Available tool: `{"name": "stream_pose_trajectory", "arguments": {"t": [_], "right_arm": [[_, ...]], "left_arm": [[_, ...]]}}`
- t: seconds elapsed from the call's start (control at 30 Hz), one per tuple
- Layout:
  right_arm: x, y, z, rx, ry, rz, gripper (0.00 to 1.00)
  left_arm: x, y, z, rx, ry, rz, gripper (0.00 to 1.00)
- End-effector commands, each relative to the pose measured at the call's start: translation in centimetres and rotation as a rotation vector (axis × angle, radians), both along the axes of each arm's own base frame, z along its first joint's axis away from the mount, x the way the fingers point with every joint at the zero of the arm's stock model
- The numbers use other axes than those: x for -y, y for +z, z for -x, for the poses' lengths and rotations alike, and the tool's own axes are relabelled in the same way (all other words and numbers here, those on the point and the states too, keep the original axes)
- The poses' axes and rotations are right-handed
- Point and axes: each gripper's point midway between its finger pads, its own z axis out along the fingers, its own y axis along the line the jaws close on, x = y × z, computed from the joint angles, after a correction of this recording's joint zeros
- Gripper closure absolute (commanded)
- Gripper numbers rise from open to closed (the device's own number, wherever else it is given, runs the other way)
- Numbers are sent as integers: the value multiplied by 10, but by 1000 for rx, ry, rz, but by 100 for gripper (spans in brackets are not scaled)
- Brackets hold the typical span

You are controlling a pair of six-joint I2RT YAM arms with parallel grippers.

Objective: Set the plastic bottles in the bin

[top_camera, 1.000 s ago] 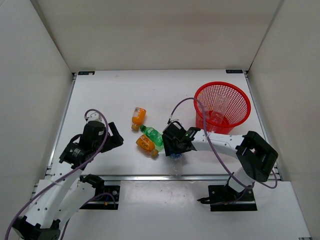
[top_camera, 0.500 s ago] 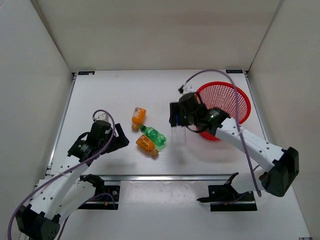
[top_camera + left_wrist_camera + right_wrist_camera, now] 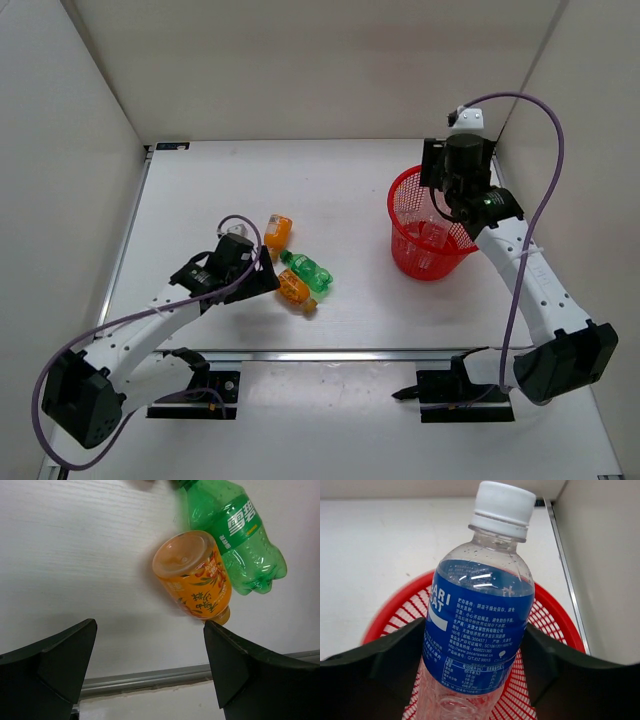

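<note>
1. The right claw [image 3: 472, 652] is clamping the blue-label bottle [image 3: 477, 615] around its labelled middle.
2. Just past those fingers the bin [image 3: 555, 625] is sitting open-mouthed. I judge the release is going best if the bottle is sinking inside the rim, away from the walls, before the claw lets go.
3. The left claw [image 3: 145, 650] is gaping wide and carrying nothing.
4. Just ahead of it an orange bottle [image 3: 195, 575] is lying on its side, seemingly touching the green bottle [image 3: 235, 535] beyond.
5. Farther off, a second orange bottle [image 3: 277, 232] is waiting.
</note>
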Motion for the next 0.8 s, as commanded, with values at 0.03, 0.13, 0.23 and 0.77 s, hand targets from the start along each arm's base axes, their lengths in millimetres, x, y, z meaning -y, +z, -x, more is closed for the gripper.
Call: {"name": "stream_pose_trajectory", "arguments": {"t": [0.03,0.13,0.23,0.77], "right_arm": [[30,-16,0,-12,-56,32,27],[35,-7,8,10,-59,26,0],[47,4,17,23,-116,34,1],[141,-3,101,28,-359,-93,1]], "left_arm": [[27,7,-12,31,-34,45,1],[46,4,-16,41,-82,70,2],[55,-1,-19,23,-90,55,1],[73,-54,-23,-112,-78,-41,26]]}}
